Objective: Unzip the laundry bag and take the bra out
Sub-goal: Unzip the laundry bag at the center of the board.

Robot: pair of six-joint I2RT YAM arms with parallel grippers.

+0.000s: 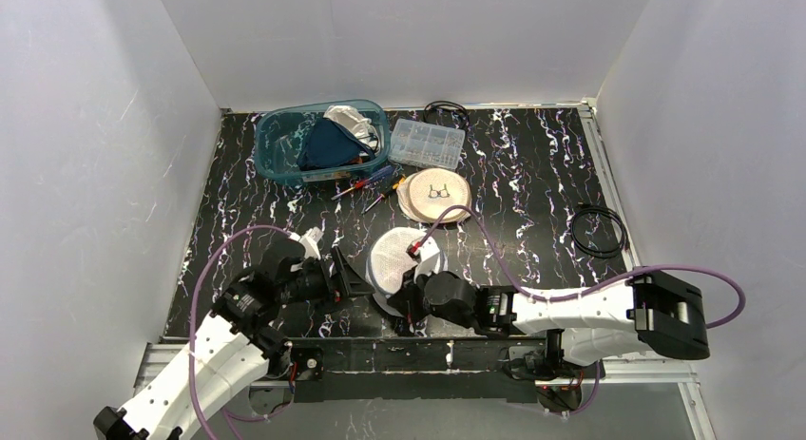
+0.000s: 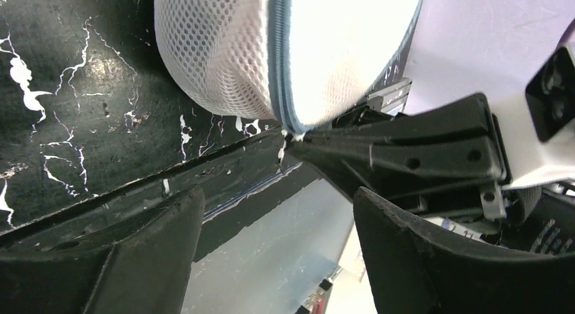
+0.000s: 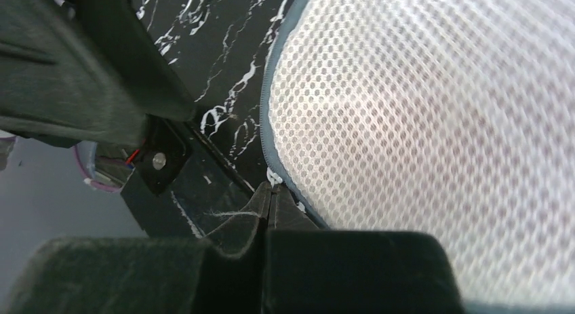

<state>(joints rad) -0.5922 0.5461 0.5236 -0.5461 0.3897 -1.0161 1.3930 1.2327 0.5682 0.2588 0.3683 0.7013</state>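
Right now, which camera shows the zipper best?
Left wrist: the zipper runs sharp down the bag to the right gripper. Right wrist shows its edge, blurred. Top view shows only the bag, zipper too small.

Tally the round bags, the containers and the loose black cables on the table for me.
Round bags: 2 (white mesh bag, beige bag)
Containers: 2 (teal bin, clear box)
Black cables: 2 (cable at the back edge, coiled cable on the right)
Total: 6
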